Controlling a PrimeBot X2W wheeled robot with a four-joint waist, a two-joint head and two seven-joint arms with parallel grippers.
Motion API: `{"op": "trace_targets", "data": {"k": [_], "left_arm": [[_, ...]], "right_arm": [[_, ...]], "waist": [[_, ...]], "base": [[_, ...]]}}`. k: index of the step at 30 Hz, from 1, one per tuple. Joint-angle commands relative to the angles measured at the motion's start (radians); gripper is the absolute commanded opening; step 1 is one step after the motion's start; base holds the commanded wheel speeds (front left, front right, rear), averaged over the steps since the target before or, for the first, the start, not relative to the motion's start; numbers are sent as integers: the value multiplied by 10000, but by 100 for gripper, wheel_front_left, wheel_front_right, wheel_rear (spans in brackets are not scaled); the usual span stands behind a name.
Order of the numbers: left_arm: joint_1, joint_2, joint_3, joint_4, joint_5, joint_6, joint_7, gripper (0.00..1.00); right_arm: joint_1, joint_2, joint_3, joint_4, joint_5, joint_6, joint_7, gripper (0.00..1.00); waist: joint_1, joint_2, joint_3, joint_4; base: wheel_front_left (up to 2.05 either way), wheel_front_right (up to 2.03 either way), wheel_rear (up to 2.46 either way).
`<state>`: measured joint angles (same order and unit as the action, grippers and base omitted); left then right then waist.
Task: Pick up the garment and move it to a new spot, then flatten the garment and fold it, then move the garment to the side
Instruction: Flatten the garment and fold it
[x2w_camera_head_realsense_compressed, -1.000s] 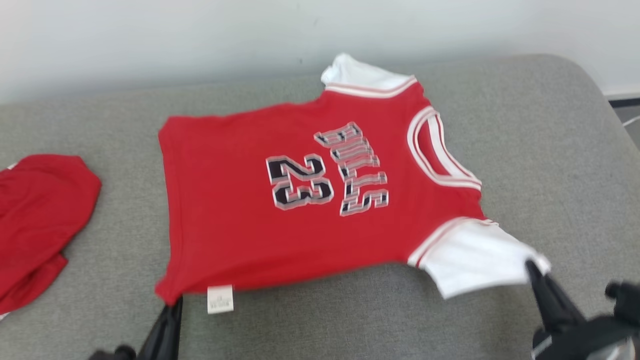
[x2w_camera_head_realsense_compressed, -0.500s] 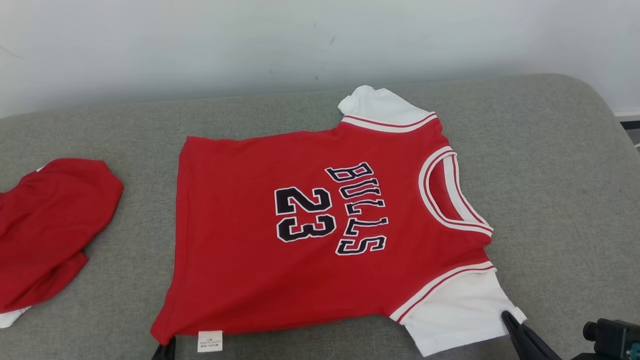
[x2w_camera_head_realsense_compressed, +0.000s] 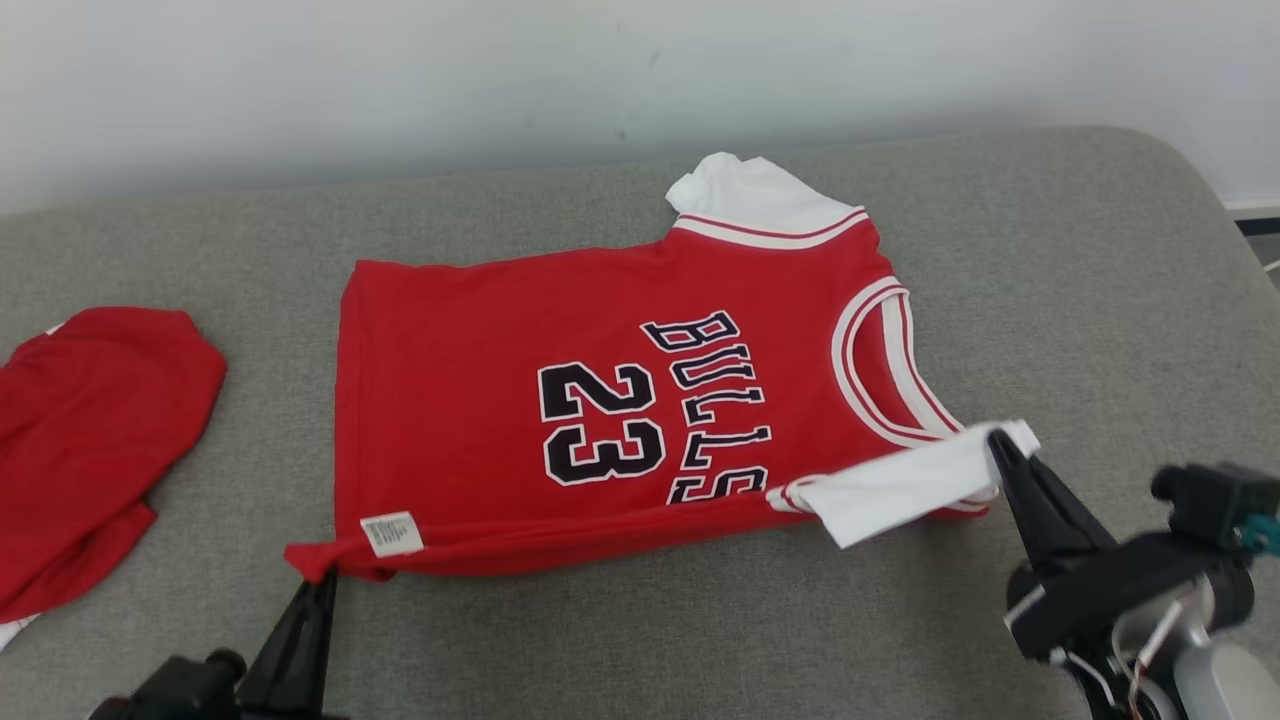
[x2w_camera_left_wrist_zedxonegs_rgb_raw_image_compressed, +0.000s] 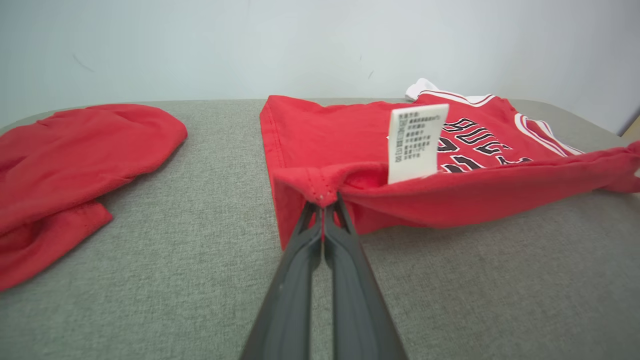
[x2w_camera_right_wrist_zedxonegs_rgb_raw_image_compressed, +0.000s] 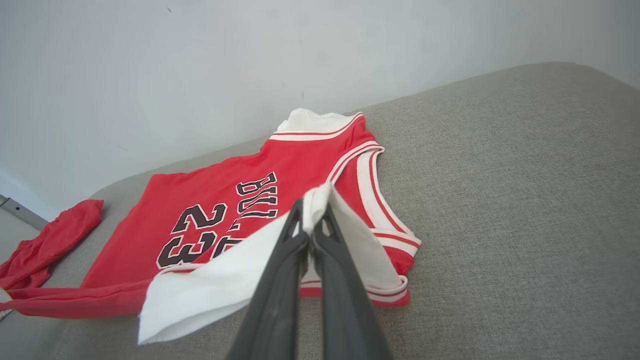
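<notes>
The garment (x2w_camera_head_realsense_compressed: 480, 400) is a red jersey with white sleeves and black "BULLS 23" print, spread on a grey cushion (x2w_camera_head_realsense_compressed: 1100, 300). My left gripper (x2w_camera_head_realsense_compressed: 322, 580) is shut on its near hem corner beside a white label (x2w_camera_head_realsense_compressed: 391, 533); the left wrist view shows the pinched red corner (x2w_camera_left_wrist_zedxonegs_rgb_raw_image_compressed: 320, 192) lifted off the cushion. My right gripper (x2w_camera_head_realsense_compressed: 995, 442) is shut on the tip of the near white sleeve (x2w_camera_head_realsense_compressed: 890, 485), raised and drawn over the jersey's front; in the right wrist view the sleeve (x2w_camera_right_wrist_zedxonegs_rgb_raw_image_compressed: 210, 285) hangs from the closed fingers (x2w_camera_right_wrist_zedxonegs_rgb_raw_image_compressed: 280, 285). The near edge is lifted and folding toward the far side.
A second red cloth (x2w_camera_head_realsense_compressed: 90, 440) lies crumpled at the cushion's left end. A pale wall (x2w_camera_head_realsense_compressed: 600, 80) rises behind the cushion. The cushion's rounded right end (x2w_camera_head_realsense_compressed: 1200, 220) drops off to the floor. Bare grey fabric lies in front of the jersey.
Both grippers have lifted the near edge of the jersey and carried it toward the far side, so the sleeve and hem now overlap the front. The head camera has also shifted.
</notes>
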<state>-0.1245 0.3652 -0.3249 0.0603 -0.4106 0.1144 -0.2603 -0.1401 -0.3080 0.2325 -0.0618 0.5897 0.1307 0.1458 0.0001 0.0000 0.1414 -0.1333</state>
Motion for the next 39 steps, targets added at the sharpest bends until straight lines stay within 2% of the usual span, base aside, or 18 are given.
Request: {"op": "trace_targets", "data": {"k": [1, 11, 22, 23, 24, 25, 26, 27, 31, 39], "left_arm": [[-267, 36, -26, 174, -42, -107, 41, 0], [-2636, -109, -390, 2176, 50, -952, 259, 0], [-4295, -293, -643, 4286, 144, -1559, 133, 0], [-4402, -302, -636, 4425, 194, -1538, 89, 37], [-4402, -302, -636, 4425, 194, -1538, 89, 37], [-4491, -351, -615, 4541, 202, -1554, 76, 98], [-4539, -406, -588, 4594, 198, -1590, 26, 100], [-4541, -449, -566, 4661, 207, -1598, 14, 100], [-4197, -586, -426, 4442, 358, -1433, -63, 100], [-2640, -992, 246, 2599, 717, -1110, -60, 100]], "right_arm": [[-376, 4, 91, 313, -24, 0, -64, 0], [-3427, 85, 1024, 3831, -195, 0, -842, 0], [-5526, 282, 1943, 6890, 54, 0, -2032, 0], [-5638, 313, 2021, 7095, 91, 0, -2157, 0], [-5638, 313, 2021, 7095, 91, 0, -2157, 0], [-5728, 329, 2087, 7236, 95, 0, -2355, 20], [-5790, 354, 2162, 7380, 123, 0, -2538, 69], [-5804, 362, 2228, 7526, 185, 0, -2684, 100], [-5710, 289, 2400, 7828, 332, 0, -3442, 100], [-4734, -139, 2411, 7326, 42, 0, -4062, 100]], "waist": [[-1, 0, 144, -1], [-1, 0, 763, 100], [-1, 0, 1300, 106], [-1, 0, 1310, 111], [-1, 0, 1310, 111], [-1, 0, 1311, 119], [-1, 0, 1303, 129], [-1, 0, 1281, 142], [-1, 0, 1094, 201], [-1, 0, 646, 298]], "base": [[0, 0, 0], [0, 0, 0], [0, 0, 0], [0, 0, 0], [0, 0, 0], [0, 0, 0], [0, 0, 0], [0, 0, 0], [0, 0, 0], [0, 0, 0]]}}
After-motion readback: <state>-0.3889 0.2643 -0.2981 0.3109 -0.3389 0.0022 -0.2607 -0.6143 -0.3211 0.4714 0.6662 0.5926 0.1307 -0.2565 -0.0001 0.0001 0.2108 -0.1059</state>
